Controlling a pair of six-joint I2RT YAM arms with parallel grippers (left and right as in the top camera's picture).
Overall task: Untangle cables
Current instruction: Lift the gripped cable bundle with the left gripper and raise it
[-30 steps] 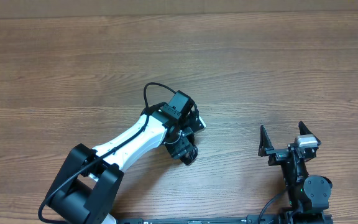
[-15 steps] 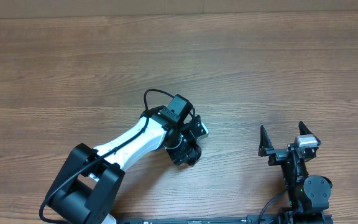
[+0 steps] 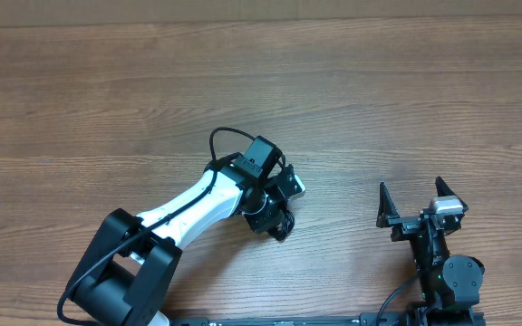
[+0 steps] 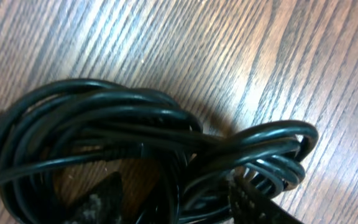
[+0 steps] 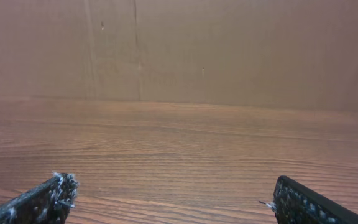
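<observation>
so, cables (image 4: 135,124): one tight bunch of loops, mid desk (image 3: 379,91), toward the front edge; nothing looks separated yet.
left gripper (image 4: 176,202): down on the bunch, fingers on either side; cannot tell if it grips.
right gripper (image 3: 410,195): jaws wide, empty, front edge towards the right corner.
remaining: likely all the untangling.

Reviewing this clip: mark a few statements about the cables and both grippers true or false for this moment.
1. The cables lie bunched in loops on the table. True.
2. The right gripper holds a cable. False: it is open and empty, well apart from the bundle.
3. The left gripper is down at the bundle, with strands between its fingers. True.
4. The right arm reaches to the middle of the table. False: it sits at the near edge; the left arm reaches the middle.
</observation>
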